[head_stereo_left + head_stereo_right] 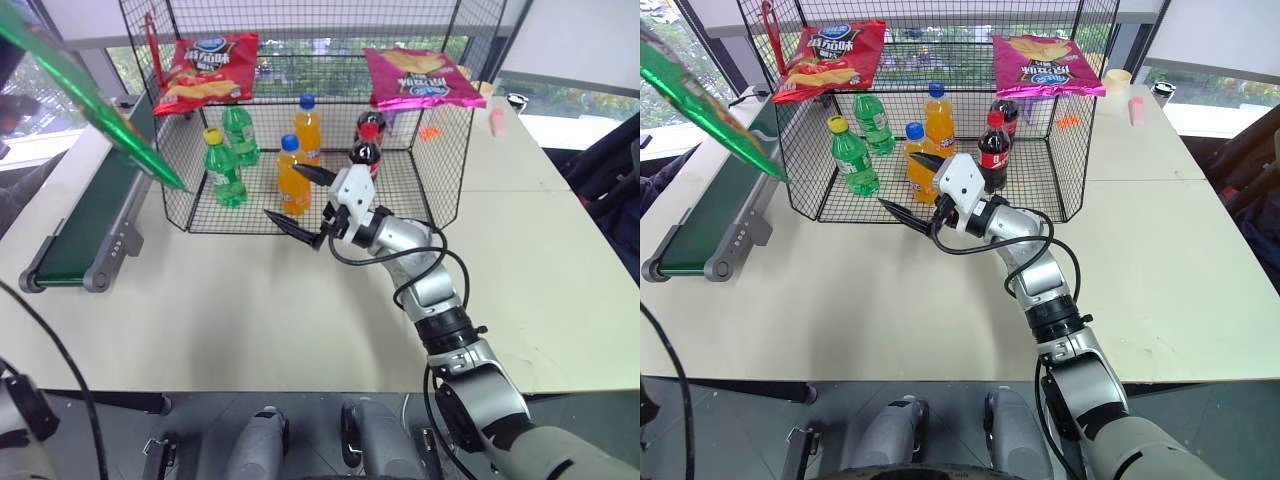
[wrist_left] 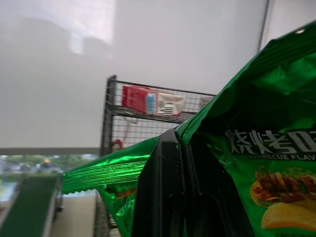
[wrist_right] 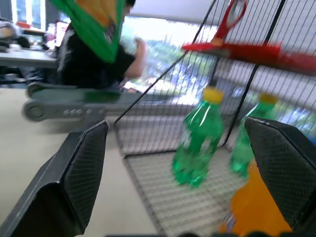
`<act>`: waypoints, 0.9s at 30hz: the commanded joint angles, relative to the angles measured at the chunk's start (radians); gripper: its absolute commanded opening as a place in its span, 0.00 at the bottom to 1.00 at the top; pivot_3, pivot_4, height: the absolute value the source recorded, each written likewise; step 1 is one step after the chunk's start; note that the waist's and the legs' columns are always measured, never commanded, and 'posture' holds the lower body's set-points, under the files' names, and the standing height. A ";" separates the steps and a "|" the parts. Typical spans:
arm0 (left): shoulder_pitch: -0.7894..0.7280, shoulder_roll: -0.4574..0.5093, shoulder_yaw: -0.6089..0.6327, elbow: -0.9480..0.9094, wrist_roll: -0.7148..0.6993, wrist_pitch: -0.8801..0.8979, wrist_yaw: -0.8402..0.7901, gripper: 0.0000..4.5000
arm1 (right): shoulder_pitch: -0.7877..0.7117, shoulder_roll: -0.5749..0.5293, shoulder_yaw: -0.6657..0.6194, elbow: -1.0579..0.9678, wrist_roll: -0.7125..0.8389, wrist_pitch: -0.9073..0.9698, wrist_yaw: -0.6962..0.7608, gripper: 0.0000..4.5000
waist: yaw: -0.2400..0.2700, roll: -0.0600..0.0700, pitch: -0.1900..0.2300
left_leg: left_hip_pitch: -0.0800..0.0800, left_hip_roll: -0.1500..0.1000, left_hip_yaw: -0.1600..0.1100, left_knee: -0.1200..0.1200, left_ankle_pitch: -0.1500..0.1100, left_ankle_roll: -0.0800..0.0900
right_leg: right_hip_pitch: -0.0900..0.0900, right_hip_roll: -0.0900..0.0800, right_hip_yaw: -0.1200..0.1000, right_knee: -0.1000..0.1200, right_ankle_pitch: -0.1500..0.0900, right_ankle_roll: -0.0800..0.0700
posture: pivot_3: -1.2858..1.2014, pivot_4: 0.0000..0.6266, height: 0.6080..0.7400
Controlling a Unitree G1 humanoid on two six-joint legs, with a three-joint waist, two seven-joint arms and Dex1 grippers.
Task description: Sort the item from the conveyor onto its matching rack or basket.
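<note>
Two grippers are at work: the left gripper (image 2: 173,197) is clamped on the green crisp bag (image 1: 90,100), held in the air above the conveyor (image 1: 85,225), left of the black mesh cage (image 1: 440,160); the right gripper (image 1: 300,200) gapes empty at the cage's front.

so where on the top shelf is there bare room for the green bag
The top shelf has a free patch in the middle, bordered by the red bag on its left and the pink bag on its right. Both ends are taken. The green bag hangs in the shut left hand over the conveyor, left of the cage.
</note>
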 commanded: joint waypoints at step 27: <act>-0.122 -0.138 -0.067 -0.050 0.015 0.025 0.053 0.00 | -0.150 0.194 0.032 0.105 -0.044 -0.154 -0.146 0.50 | 0.000 0.000 0.000 | 0.000 0.000 -0.001 -0.001 0.002 -0.003 | 0.000 0.000 0.001 0.000 0.000 -0.001 | 0.52 0.24 1.00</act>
